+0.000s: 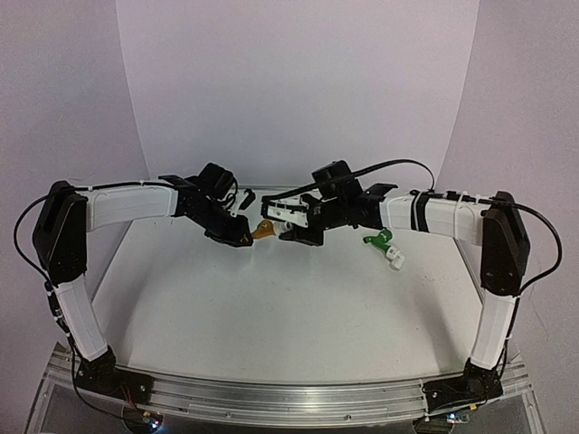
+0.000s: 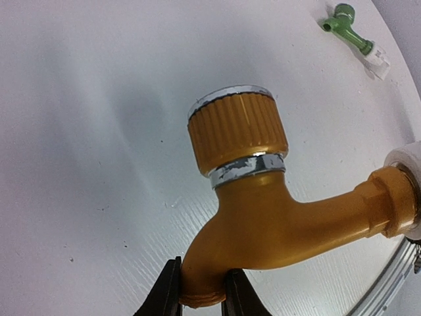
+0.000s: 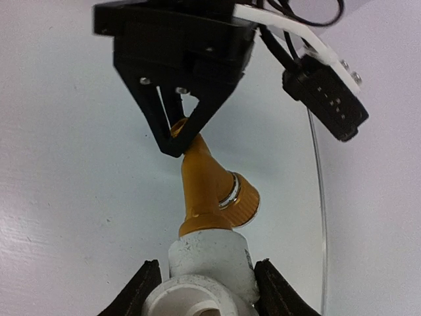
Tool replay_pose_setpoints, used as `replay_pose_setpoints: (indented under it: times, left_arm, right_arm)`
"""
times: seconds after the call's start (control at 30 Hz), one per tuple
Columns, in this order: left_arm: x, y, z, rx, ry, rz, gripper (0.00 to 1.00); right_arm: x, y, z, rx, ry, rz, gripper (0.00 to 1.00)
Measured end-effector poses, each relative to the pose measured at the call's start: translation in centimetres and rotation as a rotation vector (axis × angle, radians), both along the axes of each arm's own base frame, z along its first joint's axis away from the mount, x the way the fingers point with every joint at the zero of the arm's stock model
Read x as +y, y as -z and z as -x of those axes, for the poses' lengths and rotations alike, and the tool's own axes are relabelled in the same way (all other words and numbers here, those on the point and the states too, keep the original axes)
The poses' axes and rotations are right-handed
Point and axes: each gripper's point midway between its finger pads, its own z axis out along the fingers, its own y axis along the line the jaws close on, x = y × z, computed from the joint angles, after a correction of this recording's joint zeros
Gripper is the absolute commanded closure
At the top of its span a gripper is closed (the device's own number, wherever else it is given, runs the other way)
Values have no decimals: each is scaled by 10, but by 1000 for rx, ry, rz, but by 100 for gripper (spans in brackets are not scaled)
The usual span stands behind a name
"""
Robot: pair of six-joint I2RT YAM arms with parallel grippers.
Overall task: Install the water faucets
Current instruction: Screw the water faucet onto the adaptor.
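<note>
We judged the step to be threading the orange-yellow faucet [image 2: 263, 210] into the white fitting [image 3: 210, 260] — best done with both axes in line and a gentle turn, lest the thread cross. The left gripper [image 2: 200, 293] pinched the spout's mouth; the right gripper [image 3: 207, 296] held the fitting between its fingers. The faucet hung above the table [image 1: 271, 307] between the arms — ribbed knob, scuffed silver collar. The green faucet [image 2: 347, 26] lay well apart.

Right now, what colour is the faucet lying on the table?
The faucet is green, clearest in the left wrist view.
</note>
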Motion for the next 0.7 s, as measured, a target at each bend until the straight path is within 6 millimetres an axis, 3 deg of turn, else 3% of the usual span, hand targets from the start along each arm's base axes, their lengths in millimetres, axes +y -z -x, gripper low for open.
replay_pose_setpoints:
  times: [0.07, 0.3, 0.47, 0.63, 0.7]
  left_arm:
    - [2, -2, -7, -37, -45, -20, 100]
    - [20, -23, -34, -269, -205, -65, 100]
    - [29, -36, -39, -388, -272, -59, 100]
    - [29, -46, -42, -472, -312, -17, 100]
    - [30, -45, -40, -483, -315, -14, 100]
  right_arm:
    - [1, 1, -7, 75, 91, -47, 100]
    - [16, -11, -35, 460, 463, -337, 100]
    - [19, -22, -46, 966, 732, -625, 100]
    - [13, -22, -57, 1517, 885, -876, 100]
    - [13, -18, -57, 1652, 924, -908, 86]
